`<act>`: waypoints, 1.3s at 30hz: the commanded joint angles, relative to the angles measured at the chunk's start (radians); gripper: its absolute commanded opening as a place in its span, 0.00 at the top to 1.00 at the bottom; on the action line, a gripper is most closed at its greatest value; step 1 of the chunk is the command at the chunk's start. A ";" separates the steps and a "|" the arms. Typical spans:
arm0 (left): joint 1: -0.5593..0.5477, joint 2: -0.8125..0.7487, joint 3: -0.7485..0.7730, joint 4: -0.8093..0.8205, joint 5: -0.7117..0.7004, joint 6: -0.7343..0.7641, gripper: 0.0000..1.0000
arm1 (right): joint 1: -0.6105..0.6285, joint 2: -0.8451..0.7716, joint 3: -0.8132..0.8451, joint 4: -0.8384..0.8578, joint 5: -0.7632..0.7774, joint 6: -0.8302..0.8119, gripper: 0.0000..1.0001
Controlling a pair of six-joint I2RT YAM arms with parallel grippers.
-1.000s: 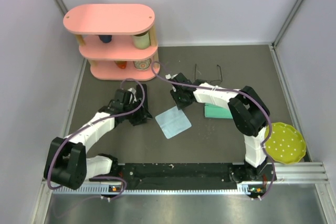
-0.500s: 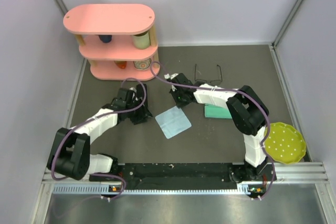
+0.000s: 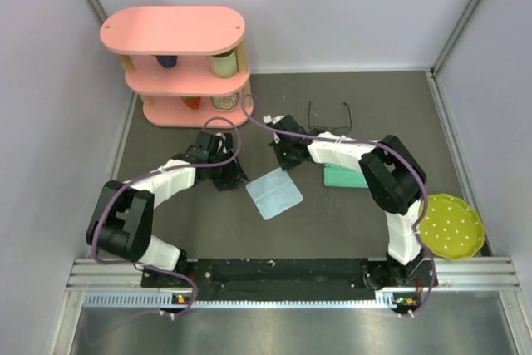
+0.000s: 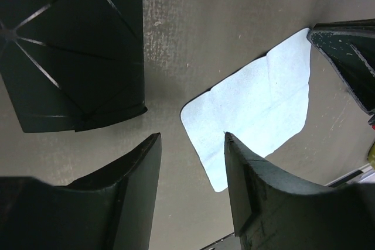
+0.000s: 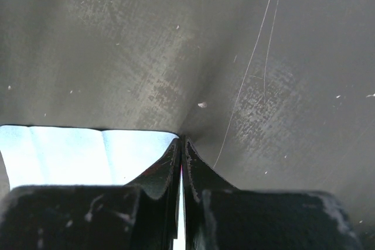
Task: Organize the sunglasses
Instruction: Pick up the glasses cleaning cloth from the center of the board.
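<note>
Sunglasses (image 3: 329,122): thin dark wire frame, roundish lenses, lying near the middle of the desk's far edge. Left gripper (image 4: 192,141) is partly open and holds nothing. Right gripper (image 5: 180,140) is fully closed at the light blue cloth (image 3: 274,193); whether it grips the cloth cannot be determined.

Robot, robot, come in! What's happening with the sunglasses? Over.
Left gripper open, empty, near blue cloth. Right gripper shut at cloth's edge. Wire sunglasses lie untouched, far side. White pair not seen.
</note>
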 commanded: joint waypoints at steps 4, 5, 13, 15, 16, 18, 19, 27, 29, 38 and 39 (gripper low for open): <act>-0.005 0.016 0.044 0.018 -0.025 0.023 0.48 | -0.007 -0.047 0.015 0.004 -0.073 0.026 0.89; -0.005 0.015 0.046 0.013 -0.033 0.023 0.48 | -0.007 -0.038 0.018 0.003 -0.073 0.021 0.82; -0.005 -0.014 0.039 -0.013 -0.090 0.023 0.48 | 0.008 -0.007 0.034 -0.014 -0.075 0.006 0.66; -0.005 -0.016 0.039 -0.018 -0.091 0.024 0.48 | 0.016 0.010 0.044 -0.025 -0.072 0.003 0.71; -0.005 -0.017 0.039 -0.018 -0.095 0.024 0.48 | 0.022 0.013 0.045 -0.033 -0.067 0.001 0.73; -0.005 -0.016 0.039 -0.016 -0.091 0.026 0.48 | 0.034 0.021 0.050 -0.042 -0.049 0.006 0.78; -0.005 -0.016 0.042 -0.018 -0.088 0.027 0.48 | 0.039 0.022 0.051 -0.048 -0.046 0.009 0.80; -0.008 0.003 0.035 0.042 0.003 0.047 0.48 | 0.050 0.021 0.053 -0.070 0.112 0.049 1.00; -0.008 0.016 0.038 0.054 0.019 0.052 0.48 | 0.048 0.001 0.048 -0.070 0.144 0.072 1.00; -0.057 0.114 0.124 0.102 0.008 0.044 0.50 | 0.030 -0.071 -0.022 -0.071 0.261 0.193 1.00; -0.060 0.125 0.136 0.100 0.001 0.043 0.50 | 0.033 -0.073 -0.030 -0.070 0.270 0.202 1.00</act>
